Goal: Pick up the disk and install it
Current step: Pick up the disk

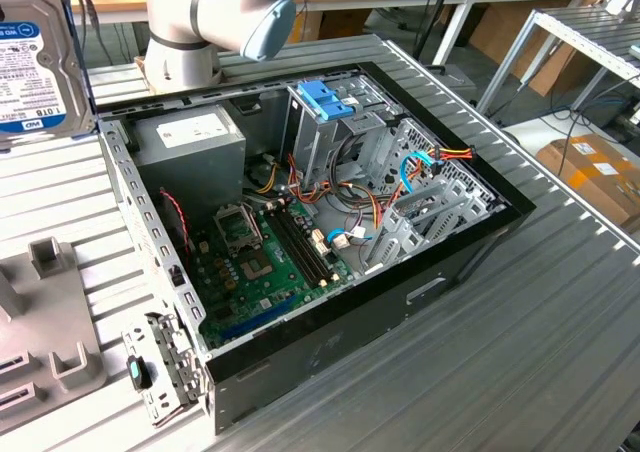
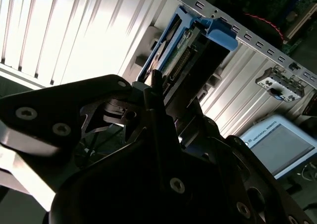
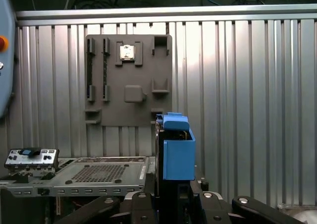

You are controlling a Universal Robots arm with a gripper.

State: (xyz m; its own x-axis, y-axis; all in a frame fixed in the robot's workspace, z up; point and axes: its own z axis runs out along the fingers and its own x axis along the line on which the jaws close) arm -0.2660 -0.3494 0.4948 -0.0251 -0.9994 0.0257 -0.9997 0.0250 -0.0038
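Observation:
The disk (image 1: pixel 35 62), silver with a white-and-blue label, hangs in the air at the exterior view's upper left, above the table and left of the open computer case (image 1: pixel 470 242). In both wrist views it shows edge-on, with its blue plastic frame (image 3: pixel 177 149) sticking out from between the black fingers. My gripper (image 3: pixel 173 201) is shut on the disk (image 2: pixel 185 55), holding it by its upper end. The gripper (image 2: pixel 166 102) is over the ribbed metal table, beside the case wall.
Inside the case stand a metal drive cage with a blue top (image 1: pixel 325 102), a grey power-supply box (image 1: pixel 190 142), a green motherboard (image 1: pixel 265 262) and loose cables (image 1: pixel 440 157). A grey fixture plate (image 3: pixel 129 80) lies on the table. A front-port bracket (image 1: pixel 160 367) sticks out at the case's corner.

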